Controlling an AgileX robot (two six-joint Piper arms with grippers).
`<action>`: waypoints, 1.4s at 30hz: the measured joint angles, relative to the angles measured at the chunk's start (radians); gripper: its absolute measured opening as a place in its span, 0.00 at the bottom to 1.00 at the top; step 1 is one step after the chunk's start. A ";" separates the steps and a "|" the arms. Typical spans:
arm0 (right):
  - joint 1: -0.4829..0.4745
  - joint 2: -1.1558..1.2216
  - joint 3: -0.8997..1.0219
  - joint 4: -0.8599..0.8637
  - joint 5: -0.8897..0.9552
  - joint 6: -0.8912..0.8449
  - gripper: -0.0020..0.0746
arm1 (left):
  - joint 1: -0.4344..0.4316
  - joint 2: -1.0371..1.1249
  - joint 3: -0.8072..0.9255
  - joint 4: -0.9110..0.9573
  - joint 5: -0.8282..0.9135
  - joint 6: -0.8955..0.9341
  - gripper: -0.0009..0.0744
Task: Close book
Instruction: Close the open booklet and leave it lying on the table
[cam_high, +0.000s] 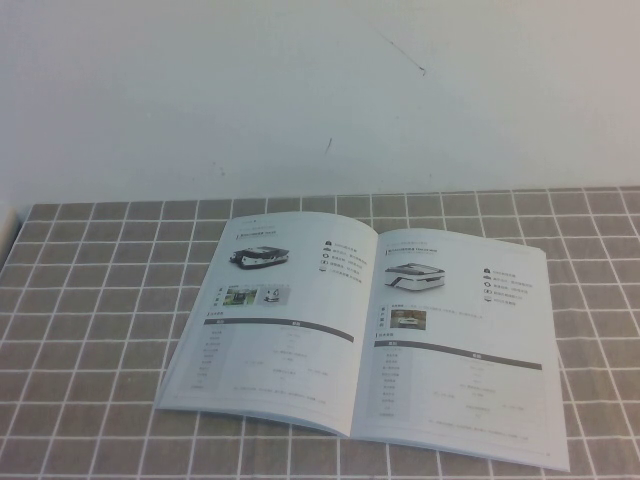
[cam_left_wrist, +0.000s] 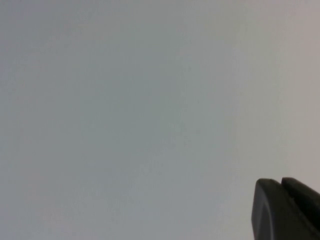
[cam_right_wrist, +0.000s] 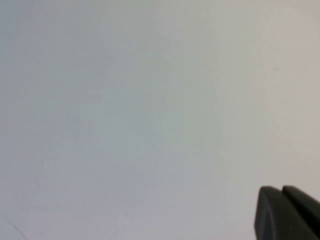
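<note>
The book (cam_high: 365, 340) lies open and face up on the counter (cam_high: 90, 300), a little toward five o'clock from the middle of the surface, its near edge close to the six o'clock side. Its spine (cam_high: 365, 335) runs roughly from twelve to six o'clock, leaning slightly, with the pages rising in a soft hump on either side of it. The left page (cam_high: 270, 320) spreads toward nine o'clock and the right page (cam_high: 465, 350) toward three o'clock; each carries a picture of a white and dark machine near its far end, small icons beside it, and a pale table lower down. The counter is covered in a grey-brown check with thin white lines. Behind it, at twelve o'clock, stands a plain white wall (cam_high: 300, 100) with a couple of faint dark marks. The left claw (cam_left_wrist: 285, 210) shows only in its own wrist view, as a dark shape at the edge, facing a blank pale surface; whether it is open or closed I cannot tell. The right claw (cam_right_wrist: 287, 212) looks the same in its wrist view, a dark shape before a bare pale surface, and I cannot tell its state either.
</note>
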 joint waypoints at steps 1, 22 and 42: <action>0.000 0.000 0.000 0.002 0.002 0.000 0.02 | 0.000 0.000 0.000 0.000 0.000 -0.007 0.01; 0.000 0.257 -0.630 0.084 1.038 -0.099 0.02 | 0.000 0.293 -0.572 -0.024 1.058 -0.020 0.01; 0.000 1.256 -0.789 0.943 1.088 -1.100 0.02 | 0.000 1.051 -0.667 -0.908 1.125 0.624 0.01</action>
